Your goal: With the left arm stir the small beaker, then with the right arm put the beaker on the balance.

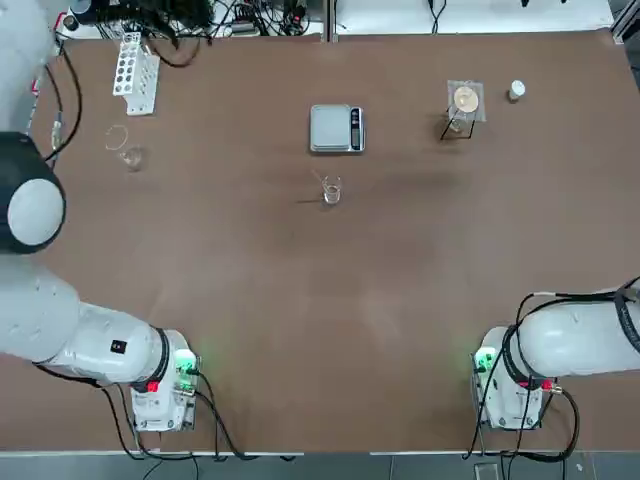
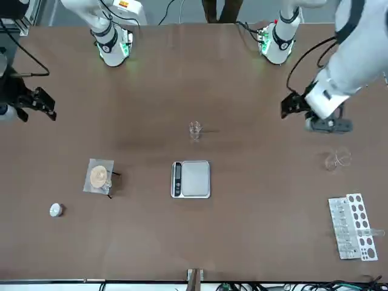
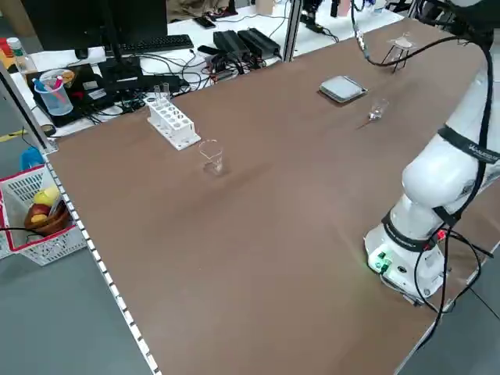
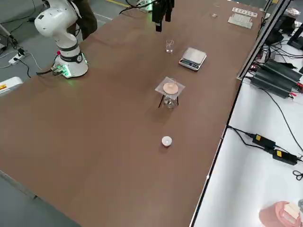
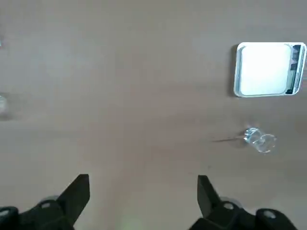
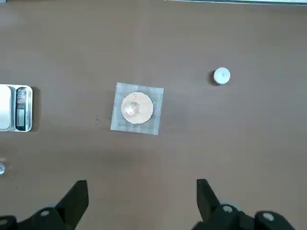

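The small beaker (image 1: pixel 331 190) is a tiny clear glass standing mid-table, with a thin rod leaning in it. Just beyond it lies the balance (image 1: pixel 337 129), its silver pan bare. Both also show in the left wrist view, the beaker (image 5: pixel 259 139) and the balance (image 5: pixel 268 69). My left gripper (image 5: pixel 142 191) hangs open and empty high over the table's left half, well away from the beaker (image 2: pixel 194 129). My right gripper (image 6: pixel 141 196) is open and empty too, raised over the right side, looking down on a mesh-topped stand (image 6: pixel 137 108).
A white test-tube rack (image 1: pixel 135 73) and a larger clear glass vessel (image 1: pixel 125 150) sit at the far left. At the far right stand a small tripod with mesh (image 1: pixel 464 103) and a white-capped bottle (image 1: pixel 516 91). Cables and equipment lie beyond the table's far edge.
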Robot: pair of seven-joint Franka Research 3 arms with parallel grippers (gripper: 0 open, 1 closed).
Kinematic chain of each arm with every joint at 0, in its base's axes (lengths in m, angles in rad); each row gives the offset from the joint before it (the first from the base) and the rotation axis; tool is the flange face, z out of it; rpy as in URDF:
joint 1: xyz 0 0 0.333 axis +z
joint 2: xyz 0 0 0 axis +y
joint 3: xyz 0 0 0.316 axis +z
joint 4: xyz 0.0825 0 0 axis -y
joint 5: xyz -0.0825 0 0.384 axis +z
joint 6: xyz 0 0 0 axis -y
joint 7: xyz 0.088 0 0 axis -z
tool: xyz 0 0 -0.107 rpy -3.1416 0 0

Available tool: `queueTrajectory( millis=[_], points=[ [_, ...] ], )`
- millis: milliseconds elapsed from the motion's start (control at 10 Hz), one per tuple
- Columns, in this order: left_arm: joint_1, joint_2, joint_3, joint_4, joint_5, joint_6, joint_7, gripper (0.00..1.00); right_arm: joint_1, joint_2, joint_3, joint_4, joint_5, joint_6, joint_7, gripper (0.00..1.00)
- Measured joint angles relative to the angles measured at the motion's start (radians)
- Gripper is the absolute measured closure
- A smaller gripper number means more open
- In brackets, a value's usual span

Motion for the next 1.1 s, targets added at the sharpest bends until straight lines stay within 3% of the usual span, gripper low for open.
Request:
queueTrajectory(
  millis=[200, 300, 400, 700, 800, 1100],
  points=[
    [-0.004, 0.07, -0.047, -0.033, -0.088, 0.121, -0.087, 0.03, 0.001, 0.0, 0.0, 0.0, 0.0, 0.0, 0.0, 0.0],
    [-0.004, 0.08, -0.05, -0.061, -0.145, 0.18, -0.105, 0.09, 0.001, 0.0, 0.0, 0.0, 0.0, 0.0, 0.0, 0.0],
    [-0.006, 0.081, -0.061, -0.099, -0.174, 0.237, -0.117, 0.09, 0.001, 0.0, -0.001, 0.0, 0.0, 0.0, 0.0, 0.0],
    [-0.047, 0.085, -0.139, -0.249, -0.203, 0.462, -0.18, 0.13, -0.003, 0.0, -0.006, 0.001, 0.0, 0.0, 0.0, 0.0],
    [-0.061, 0.095, -0.168, -0.296, -0.206, 0.54, -0.212, 0.21, -0.007, 0.0, -0.007, 0.001, 0.0, 0.0, 0.001, 0.0],
    [-0.09, 0.17, -0.208, -0.335, -0.207, 0.659, -0.228, 0.26, -0.016, 0.0, -0.01, 0.001, 0.0, -0.001, 0.001, 0.0]
  ],
)
